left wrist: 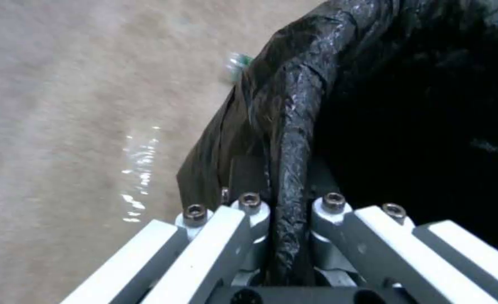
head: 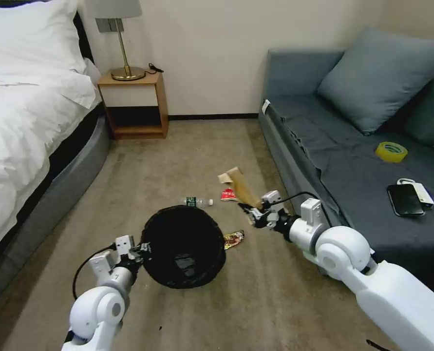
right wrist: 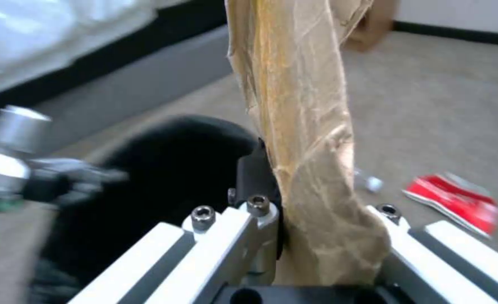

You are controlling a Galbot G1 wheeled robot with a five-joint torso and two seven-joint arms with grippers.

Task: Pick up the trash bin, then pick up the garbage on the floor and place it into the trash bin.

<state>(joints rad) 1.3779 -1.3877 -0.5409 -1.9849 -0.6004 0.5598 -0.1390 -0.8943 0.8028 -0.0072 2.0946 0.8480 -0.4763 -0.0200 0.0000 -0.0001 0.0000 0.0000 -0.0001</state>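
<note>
— What does the right gripper [head: 248, 213] hold?

— It is clamped on the crumpled brown paper bag [head: 243, 187], which rises from between its fingers [right wrist: 258, 219]. In the right wrist view the paper bag [right wrist: 302, 126] stands tall above the gripper [right wrist: 316, 236], pinched at its lower end.

— And the left gripper [head: 143, 251]?

— Closed on the rim of the trash bin [head: 183, 246], at the bin's left side. The left wrist view shows the black liner [left wrist: 294, 139] squeezed between the two fingers [left wrist: 252, 219], with the gripper [left wrist: 291, 236] straddling the fold.

— Where does the bin sit relative to the paper bag?

— Left of the right gripper and nearer the robot. The bag is beyond the bin's right edge, not over its mouth.

— What is inside the bin?

— The dark bag lining; nothing else can be made out in there.

— And the rest of the litter?

— On the carpet [head: 187, 146]. The small clear bottle [head: 197, 201] lies just beyond the bin's far rim, the red-and-white packet [head: 229, 195] right of it, beside the paper bag. The yellow-brown wrapper [head: 234, 239] lies just beside the bin's right rim.
</note>
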